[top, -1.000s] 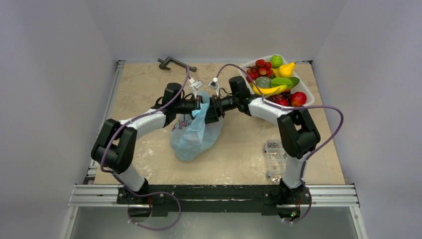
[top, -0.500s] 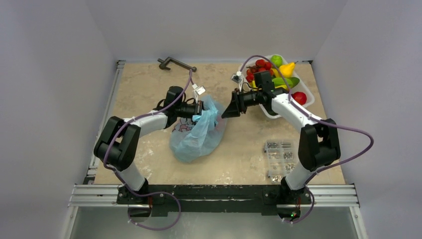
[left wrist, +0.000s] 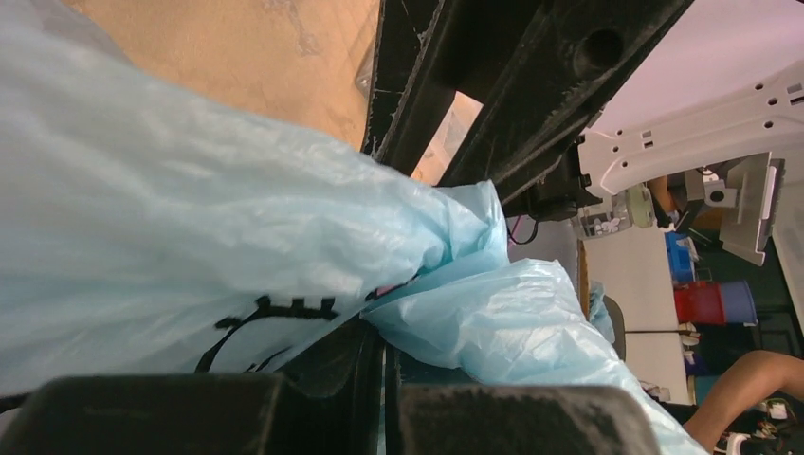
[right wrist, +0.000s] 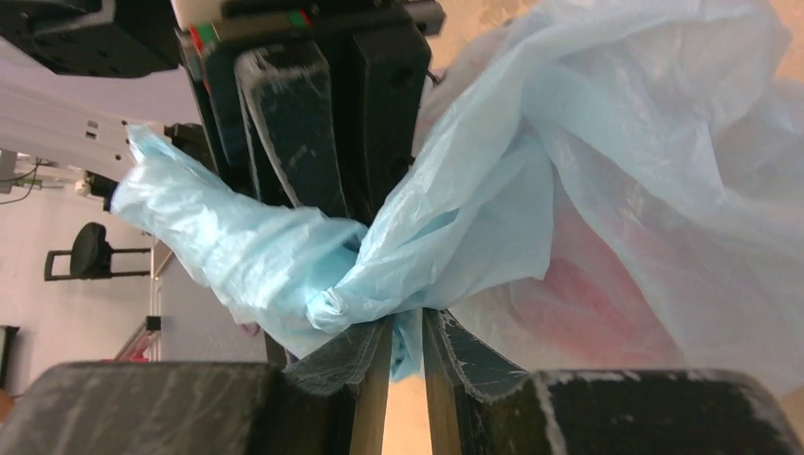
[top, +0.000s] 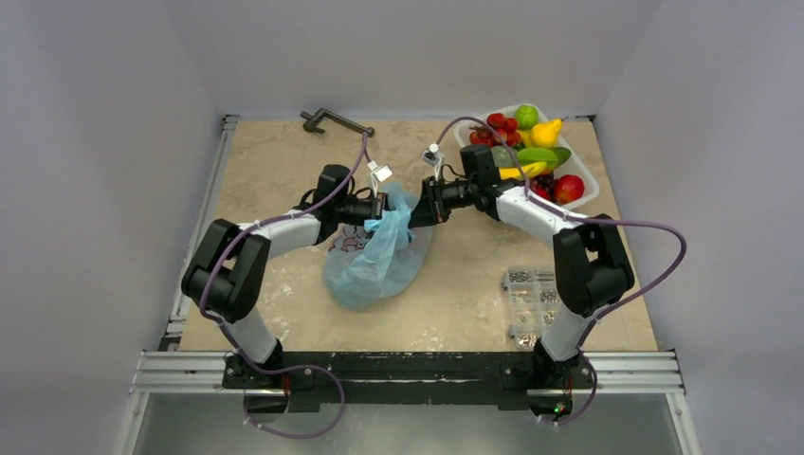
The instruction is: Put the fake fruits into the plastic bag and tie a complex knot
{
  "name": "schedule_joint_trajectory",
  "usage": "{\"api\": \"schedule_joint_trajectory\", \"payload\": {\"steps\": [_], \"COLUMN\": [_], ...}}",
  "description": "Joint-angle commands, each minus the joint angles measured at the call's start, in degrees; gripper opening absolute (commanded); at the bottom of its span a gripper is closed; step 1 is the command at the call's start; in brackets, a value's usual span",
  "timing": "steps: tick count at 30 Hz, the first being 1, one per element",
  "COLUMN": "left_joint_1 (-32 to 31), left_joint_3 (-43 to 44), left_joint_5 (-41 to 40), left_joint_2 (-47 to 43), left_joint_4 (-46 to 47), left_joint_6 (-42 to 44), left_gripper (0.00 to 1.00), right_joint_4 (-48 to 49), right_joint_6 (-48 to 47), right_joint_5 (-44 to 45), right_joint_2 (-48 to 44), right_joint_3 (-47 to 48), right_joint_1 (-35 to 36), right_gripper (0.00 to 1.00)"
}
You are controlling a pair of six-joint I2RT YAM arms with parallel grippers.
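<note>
The light-blue plastic bag (top: 374, 258) lies bulging on the table's middle, its top gathered up between both grippers. My left gripper (top: 383, 208) is shut on a fold of the plastic bag (left wrist: 190, 218), jaws pressed together (left wrist: 387, 353). My right gripper (top: 419, 209) faces it from the right. Its jaws (right wrist: 408, 327) stand narrowly apart with a twisted strip of the plastic bag (right wrist: 607, 142) pinched at their tips. The fake fruits (top: 523, 152) are heaped in the white tray (top: 591, 183) at the back right. Something pinkish shows through the bag wall in the right wrist view.
A clear box of screws (top: 531, 299) sits at the front right near the right arm's base. A dark metal clamp (top: 332, 120) lies at the back left. The two grippers are almost touching above the bag.
My right gripper drew back open toward the tray, then returned to the bag's top and closed on it. The left gripper kept its hold and barely moved.
</note>
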Motion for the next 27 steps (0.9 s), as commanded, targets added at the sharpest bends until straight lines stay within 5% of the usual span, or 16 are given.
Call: {"api": "schedule_joint_trajectory", "payload": {"steps": [1,6,12,18,27], "left_joint_1": [-1.02,-1.37,-0.96,-0.84,-0.84], "left_joint_3": [2.32,3.08,2.44,2.2,1.96], "left_joint_5": [2.29,2.78,2.87,2.97,3.26], "left_joint_2": [0.93,1.57,1.58,1.45,1.01], "left_joint_4": [1.74,0.43,2.71,3.75,3.32], "left_joint_6": [-0.2,0.77,-1.02,-1.19,-0.57], "left_gripper": [0.0,0.0,0.0,0.0,0.0], "right_joint_4": [12.88,14.27,2.42,-9.33,-5.49], "right_joint_6": [8.27,9.01,-0.19,-9.89,-6.48], "right_joint_5": [0.39,-0.79,-3.15,-3.58,-3.73], "right_joint_2": [1.08,0.16,-3.42,-6.26,-5.71], "right_joint_3": [3.52,3.19,0.65,-0.52,-2.57], "right_joint_1": [2.57,3.05,1.07,-1.46,-1.42], "right_gripper": [0.21,0.27,0.43,0.41,0.39]}}
